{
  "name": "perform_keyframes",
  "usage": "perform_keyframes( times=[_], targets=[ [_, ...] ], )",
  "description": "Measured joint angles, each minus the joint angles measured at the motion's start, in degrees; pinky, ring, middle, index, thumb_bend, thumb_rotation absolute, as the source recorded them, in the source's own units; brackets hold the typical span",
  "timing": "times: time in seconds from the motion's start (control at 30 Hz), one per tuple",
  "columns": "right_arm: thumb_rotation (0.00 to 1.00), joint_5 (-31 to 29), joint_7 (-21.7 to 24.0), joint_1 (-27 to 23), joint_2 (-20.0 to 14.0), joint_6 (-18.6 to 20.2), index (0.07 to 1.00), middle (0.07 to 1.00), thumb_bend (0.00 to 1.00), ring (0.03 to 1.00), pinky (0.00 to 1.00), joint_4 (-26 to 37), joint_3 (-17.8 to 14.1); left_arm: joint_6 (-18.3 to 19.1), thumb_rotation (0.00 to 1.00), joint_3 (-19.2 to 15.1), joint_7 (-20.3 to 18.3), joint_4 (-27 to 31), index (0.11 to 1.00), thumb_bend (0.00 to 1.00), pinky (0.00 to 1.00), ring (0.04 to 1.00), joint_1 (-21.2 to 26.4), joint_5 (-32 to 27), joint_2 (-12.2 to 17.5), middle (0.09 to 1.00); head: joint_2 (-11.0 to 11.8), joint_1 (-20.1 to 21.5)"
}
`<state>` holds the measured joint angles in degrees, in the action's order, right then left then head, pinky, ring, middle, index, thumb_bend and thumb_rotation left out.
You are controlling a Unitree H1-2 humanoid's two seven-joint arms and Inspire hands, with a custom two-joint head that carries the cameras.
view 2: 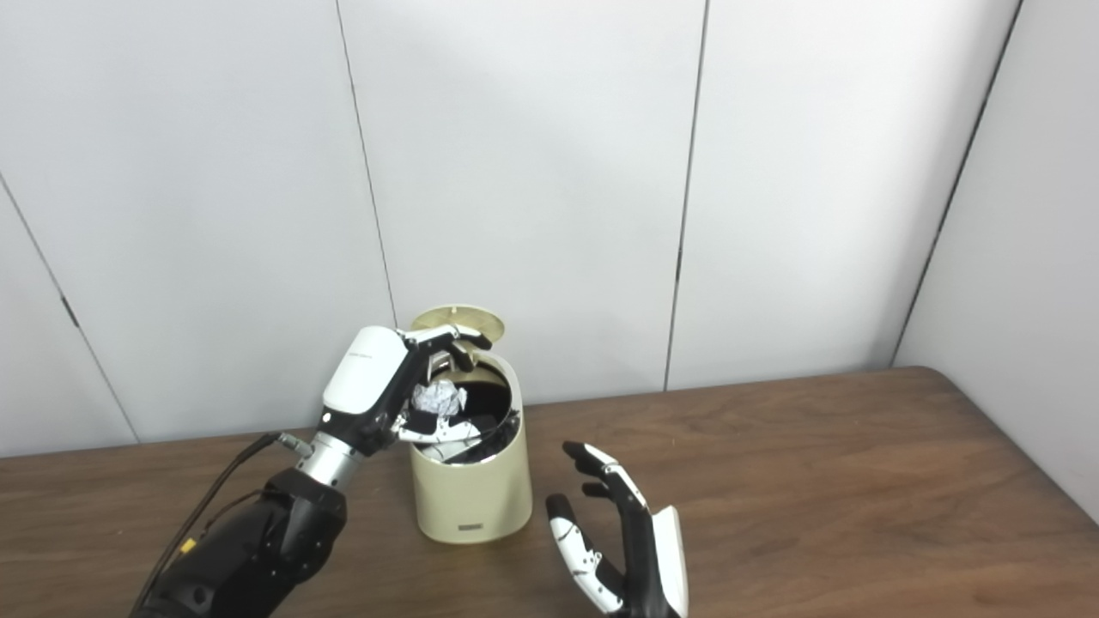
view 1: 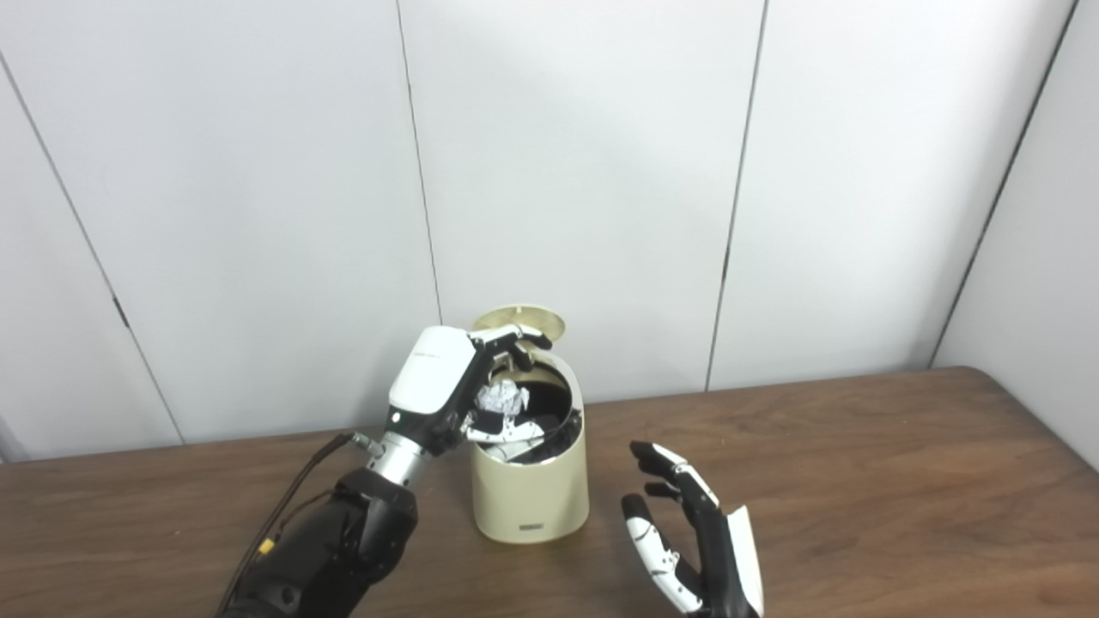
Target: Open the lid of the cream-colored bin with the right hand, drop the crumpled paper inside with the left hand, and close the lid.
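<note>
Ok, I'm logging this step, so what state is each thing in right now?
cream-colored bin: upright on the table, open.
lid: raised, tipped back.
crumpled paper: dropping into the opening.
left hand: part open, letting go of the paper.
right hand: open, beside the bin, holding nothing.

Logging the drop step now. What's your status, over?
Left hand part open, letting go of crumpled paper, over the open cream bin. Lid up. Right hand open, beside the bin, touching nothing. Nothing blocking the opening.
</note>
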<state>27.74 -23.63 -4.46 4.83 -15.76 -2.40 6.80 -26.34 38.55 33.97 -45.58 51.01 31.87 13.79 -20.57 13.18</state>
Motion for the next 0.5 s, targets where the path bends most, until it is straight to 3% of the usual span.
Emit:
perform_keyframes(
  times=[0.5],
  targets=[
    [0.73,0.4,-1.3,-0.6,0.3,0.0,0.756,0.782,0.22,0.773,0.68,-0.8,0.5,0.2,0.29,-0.5,0.1,-0.3,0.676,1.0,0.49,0.583,-0.1,2.5,-1.1,0.647,-0.2,0.3]
  ],
)
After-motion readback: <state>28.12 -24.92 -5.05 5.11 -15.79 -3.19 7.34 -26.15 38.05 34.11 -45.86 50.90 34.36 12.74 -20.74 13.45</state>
